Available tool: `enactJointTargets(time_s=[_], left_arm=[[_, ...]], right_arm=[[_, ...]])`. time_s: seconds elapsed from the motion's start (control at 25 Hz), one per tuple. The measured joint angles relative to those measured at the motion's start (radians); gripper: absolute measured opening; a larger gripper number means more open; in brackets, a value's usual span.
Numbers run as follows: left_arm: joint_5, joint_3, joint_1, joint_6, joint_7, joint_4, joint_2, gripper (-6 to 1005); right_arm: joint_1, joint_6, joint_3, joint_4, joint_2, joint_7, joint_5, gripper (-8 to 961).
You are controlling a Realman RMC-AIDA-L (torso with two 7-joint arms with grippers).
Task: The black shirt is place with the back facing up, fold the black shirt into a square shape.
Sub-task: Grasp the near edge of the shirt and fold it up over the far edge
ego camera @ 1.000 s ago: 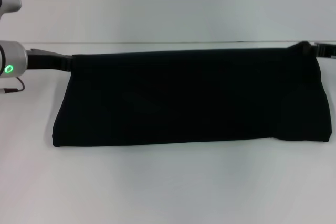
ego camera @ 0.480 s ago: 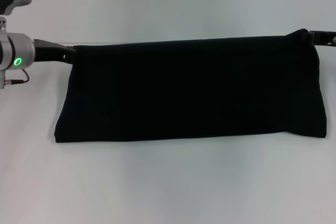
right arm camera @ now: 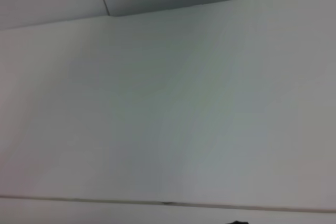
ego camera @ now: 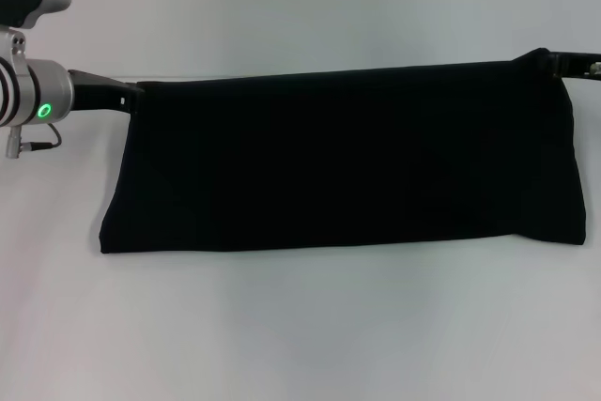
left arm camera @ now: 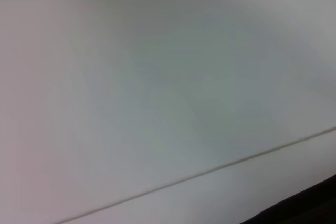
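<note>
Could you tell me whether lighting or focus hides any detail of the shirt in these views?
Head view: the black shirt reads as one flat dark mass, folds barely showing; soft shadow beneath it on the white table. Both wrist views: mostly pale tabletop, soft, with thin seam lines.

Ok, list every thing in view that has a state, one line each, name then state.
black shirt: folded into a long band, its top edge pulled taut between the two hands, its lower edge on the white table.
left hand: at the shirt's top left corner, shut on it.
right hand: at the shirt's top right corner, shut on it.
</note>
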Motion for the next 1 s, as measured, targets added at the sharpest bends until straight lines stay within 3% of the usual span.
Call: enactJointTargets(time_s=[1.0], left_arm=[[-0.009, -0.005, -0.011, -0.089, -0.076, -0.009, -0.012, 57]], right_arm=[[0.003, 0.087, -0.024, -0.012, 0.013, 0.003, 0.006, 194]])
